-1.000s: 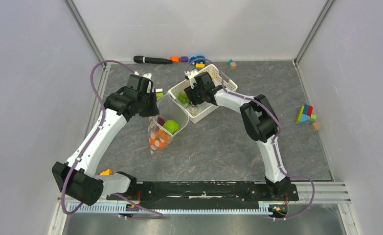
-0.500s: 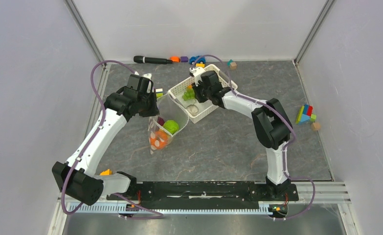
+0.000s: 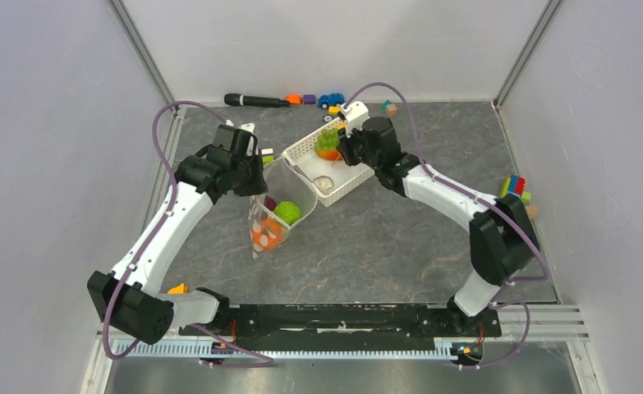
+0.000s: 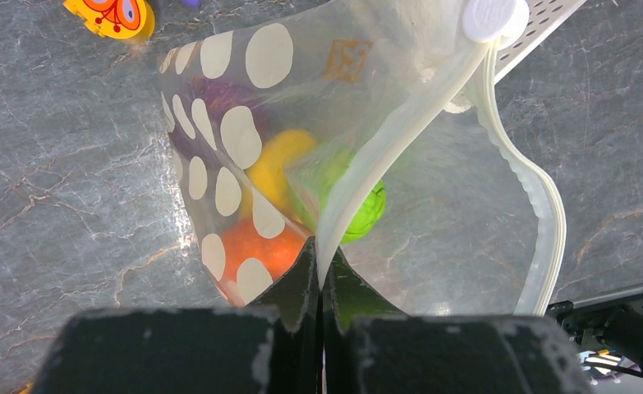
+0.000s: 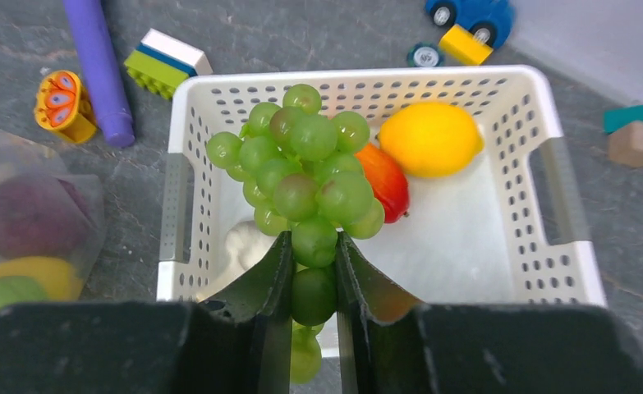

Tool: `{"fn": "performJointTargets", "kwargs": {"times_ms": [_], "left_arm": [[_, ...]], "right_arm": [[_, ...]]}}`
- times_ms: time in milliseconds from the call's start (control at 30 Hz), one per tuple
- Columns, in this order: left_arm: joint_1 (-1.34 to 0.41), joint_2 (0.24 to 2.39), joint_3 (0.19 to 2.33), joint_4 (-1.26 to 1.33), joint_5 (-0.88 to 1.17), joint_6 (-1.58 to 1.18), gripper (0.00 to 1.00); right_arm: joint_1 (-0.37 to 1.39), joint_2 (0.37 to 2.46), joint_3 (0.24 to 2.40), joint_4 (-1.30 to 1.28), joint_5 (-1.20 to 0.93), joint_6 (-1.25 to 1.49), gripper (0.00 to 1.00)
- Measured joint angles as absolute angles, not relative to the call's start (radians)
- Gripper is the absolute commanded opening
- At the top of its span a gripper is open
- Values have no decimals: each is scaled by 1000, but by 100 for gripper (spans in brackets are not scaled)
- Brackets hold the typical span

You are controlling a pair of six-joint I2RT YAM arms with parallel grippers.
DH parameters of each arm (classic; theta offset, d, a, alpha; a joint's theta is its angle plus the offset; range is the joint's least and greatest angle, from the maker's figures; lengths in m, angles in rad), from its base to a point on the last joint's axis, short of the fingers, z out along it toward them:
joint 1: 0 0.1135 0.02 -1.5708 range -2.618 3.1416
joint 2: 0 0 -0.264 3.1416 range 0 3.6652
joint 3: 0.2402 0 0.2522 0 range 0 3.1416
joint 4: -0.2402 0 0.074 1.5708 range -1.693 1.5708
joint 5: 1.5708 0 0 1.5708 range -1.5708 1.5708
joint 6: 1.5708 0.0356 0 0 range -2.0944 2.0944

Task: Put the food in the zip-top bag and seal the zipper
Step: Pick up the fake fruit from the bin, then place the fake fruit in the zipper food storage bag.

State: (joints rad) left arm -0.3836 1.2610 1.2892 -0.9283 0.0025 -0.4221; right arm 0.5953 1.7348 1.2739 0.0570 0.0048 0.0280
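The right gripper (image 5: 314, 271) is part closed on the lower stem end of the green grapes (image 5: 301, 172). The bunch stands upright above the white lattice basket (image 5: 367, 78), clear of the lemon (image 5: 430, 138) and the red-orange piece (image 5: 383, 180) lying inside. The left gripper (image 4: 319, 271) is clamped fully shut on the zipper (image 4: 539, 213) of the zip-top bag (image 4: 244, 139). It holds the mouth raised and open just left of the basket, with the bag's lower end on the bench (image 3: 383, 246). Purple, yellow, green and orange pieces lie in the bag. To do this step well, carry the bunch high enough to clear the basket rim. Centre it over the open mouth, lower it past the zipper, then release. The grip is low on a top-heavy bunch, so move slowly to limit swing, and keep the left arm fixed. Compared with one second ago, the right gripper has closed, risen out of the basket with the grapes and drawn back. The left arm and bag are unchanged.
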Motion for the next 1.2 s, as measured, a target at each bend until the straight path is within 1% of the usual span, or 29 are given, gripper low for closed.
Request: {"fn": "performJointTargets", "kwargs": {"times_ms": [200, 300, 433, 567, 700, 833, 933, 1067, 1200], "left_arm": [[-384, 1261, 1289, -928, 2, -422, 2], [-384, 1261, 1289, -929, 1, -422, 2], [-384, 1261, 1289, -928, 1, -422, 2], [-384, 1261, 1289, -928, 1, -422, 2], [-384, 1261, 1289, -929, 1, -422, 2], [-384, 1261, 1289, -928, 1, -422, 2], [-384, 1261, 1289, -928, 1, -422, 2], [-384, 1261, 1289, -928, 1, -422, 2], [-384, 1261, 1289, -929, 3, -422, 2]], "right_arm": [[595, 1556, 1169, 146, -13, 22, 8], [595, 1494, 1153, 181, -64, 17, 11], [595, 1419, 1137, 213, -189, 1, 11], [595, 1365, 1122, 235, -381, -8, 12], [599, 1332, 1104, 238, -590, -23, 12], [626, 1325, 1099, 199, -706, -75, 13], [667, 1325, 1099, 126, -712, -147, 13], [767, 1346, 1128, -18, -625, -257, 13], [837, 1411, 1185, -97, -546, -293, 13]]}}
